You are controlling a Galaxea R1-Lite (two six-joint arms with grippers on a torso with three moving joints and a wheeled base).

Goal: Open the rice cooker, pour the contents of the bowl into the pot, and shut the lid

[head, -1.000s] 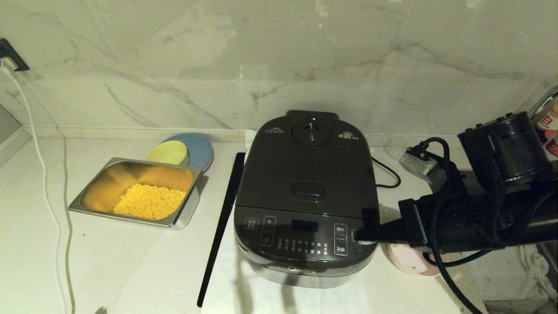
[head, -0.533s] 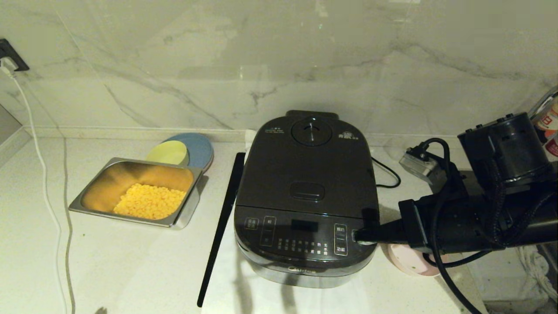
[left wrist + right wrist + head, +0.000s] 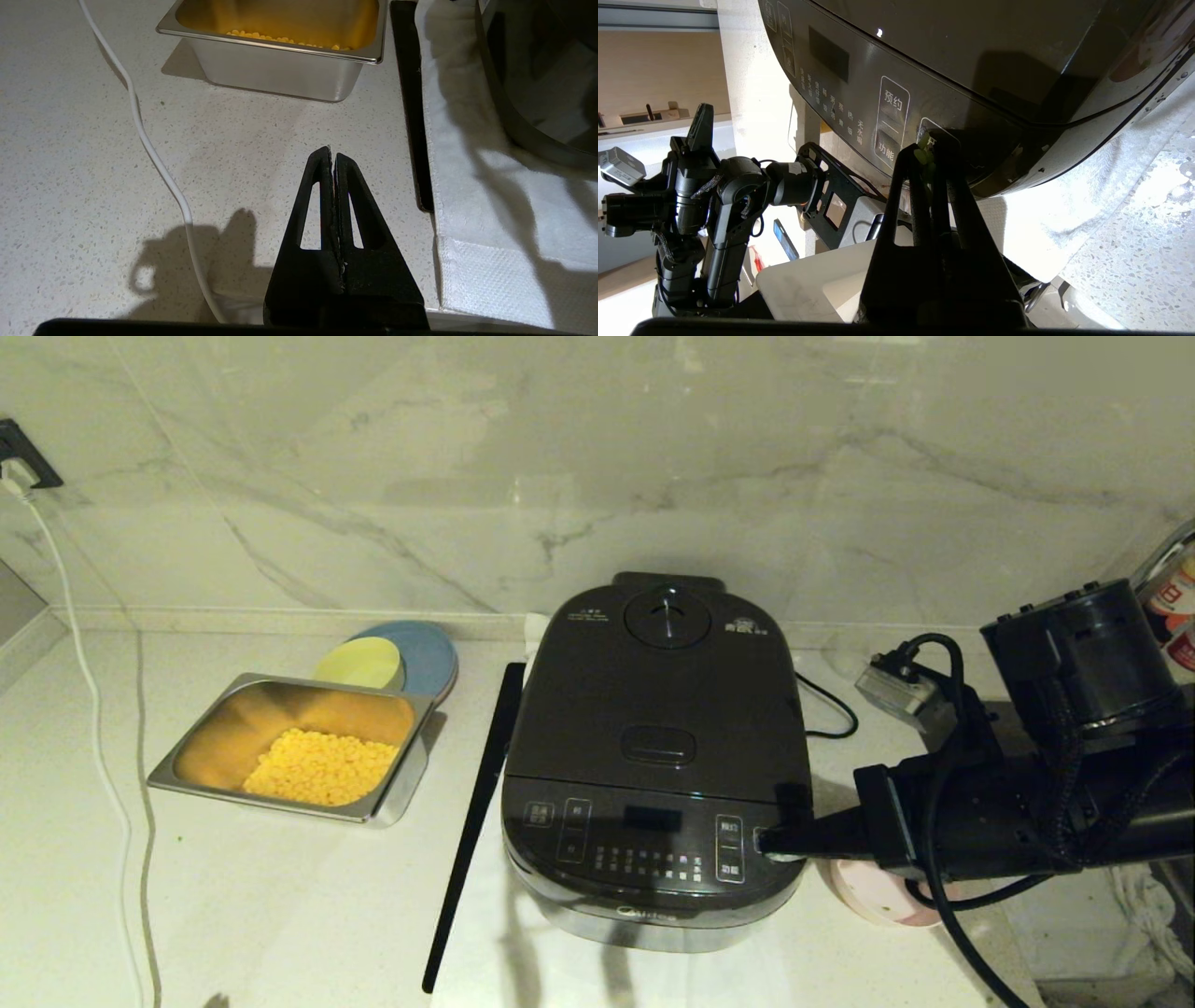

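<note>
Fingers of the right gripper (image 3: 930, 148) are pressed together, tips against the front right corner of the rice cooker (image 3: 658, 756), on its button panel. Its lid (image 3: 665, 695) lies closed; the oval latch button (image 3: 658, 745) sits behind and left of those tips. The pink bowl (image 3: 873, 896) stands just beside the cooker, under the right arm, near the bench's front edge. Parked over the bench left of the cooker, the left gripper (image 3: 332, 156) is closed on nothing.

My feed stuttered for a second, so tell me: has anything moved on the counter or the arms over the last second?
Nothing visibly changed. The right gripper stays shut with its tip at the front right corner of the large dark grey rice cooker, whose hinged dark lid is still down. The small pale pink bowl sits beside it under the arm. The left gripper stays shut over the counter.
</note>
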